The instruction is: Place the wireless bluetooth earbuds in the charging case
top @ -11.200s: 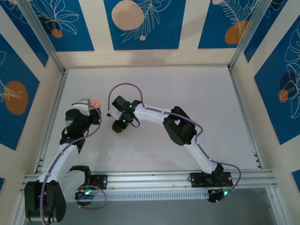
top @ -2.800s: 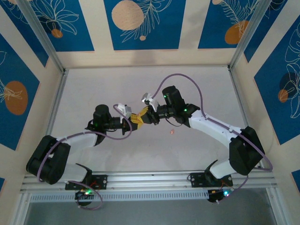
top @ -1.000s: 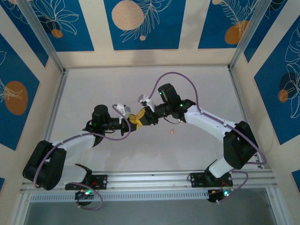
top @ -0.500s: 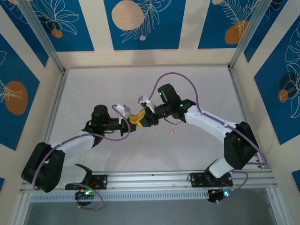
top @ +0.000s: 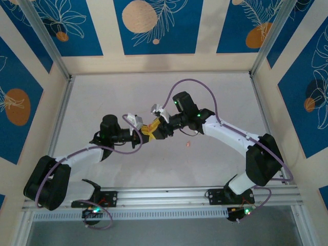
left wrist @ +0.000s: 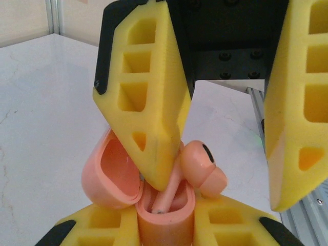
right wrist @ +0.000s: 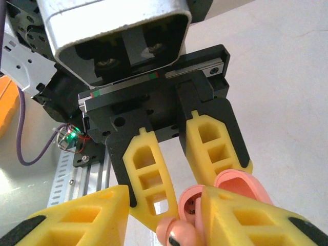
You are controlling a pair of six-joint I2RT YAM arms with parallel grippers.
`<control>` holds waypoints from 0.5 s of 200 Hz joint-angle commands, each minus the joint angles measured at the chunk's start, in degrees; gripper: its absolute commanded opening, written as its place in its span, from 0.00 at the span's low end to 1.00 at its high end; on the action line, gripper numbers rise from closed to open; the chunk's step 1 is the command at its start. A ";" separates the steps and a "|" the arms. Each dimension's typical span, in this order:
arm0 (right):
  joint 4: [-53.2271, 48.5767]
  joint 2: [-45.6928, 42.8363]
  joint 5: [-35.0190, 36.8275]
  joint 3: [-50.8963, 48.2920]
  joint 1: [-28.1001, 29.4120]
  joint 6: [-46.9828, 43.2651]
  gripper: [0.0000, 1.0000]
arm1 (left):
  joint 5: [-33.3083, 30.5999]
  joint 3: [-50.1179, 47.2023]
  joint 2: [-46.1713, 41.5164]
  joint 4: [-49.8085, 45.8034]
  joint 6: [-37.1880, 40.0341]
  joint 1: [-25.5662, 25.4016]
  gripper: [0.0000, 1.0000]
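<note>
Pink earbud (left wrist: 204,166) between right jaws

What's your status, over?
Left gripper shut on charging case, lid open. Right gripper open. One earbud stem-in, head out. Second earbud on table.

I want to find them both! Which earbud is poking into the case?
The earbud with its stem dipped in the open case, its round head sticking out. The other earbud lies alone on the table.
</note>
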 commanded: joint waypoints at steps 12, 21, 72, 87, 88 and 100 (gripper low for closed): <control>-0.08 -1.46 2.65 -0.39 -0.27 2.12 0.46 | 2.66 1.54 -2.74 5.07 3.29 -1.42 0.22; 0.36 -1.68 2.54 -0.44 -0.27 2.58 0.46 | 2.57 1.46 -2.80 5.01 3.43 -1.42 0.22; 3.10 -2.29 4.20 -1.46 -0.64 5.71 0.47 | -1.58 0.84 -3.25 4.67 3.72 -1.51 0.21; 4.77 -2.70 3.02 -2.25 -1.76 8.89 0.47 | -6.58 0.66 -3.51 2.03 5.34 -1.47 0.21; 4.88 -2.72 2.94 -2.32 -1.85 9.12 0.47 | -6.89 0.71 -3.61 1.86 5.42 -1.47 0.21; 5.34 -3.21 3.17 -3.05 -2.52 11.27 0.47 | -9.72 0.58 -3.83 0.35 6.40 -1.51 0.22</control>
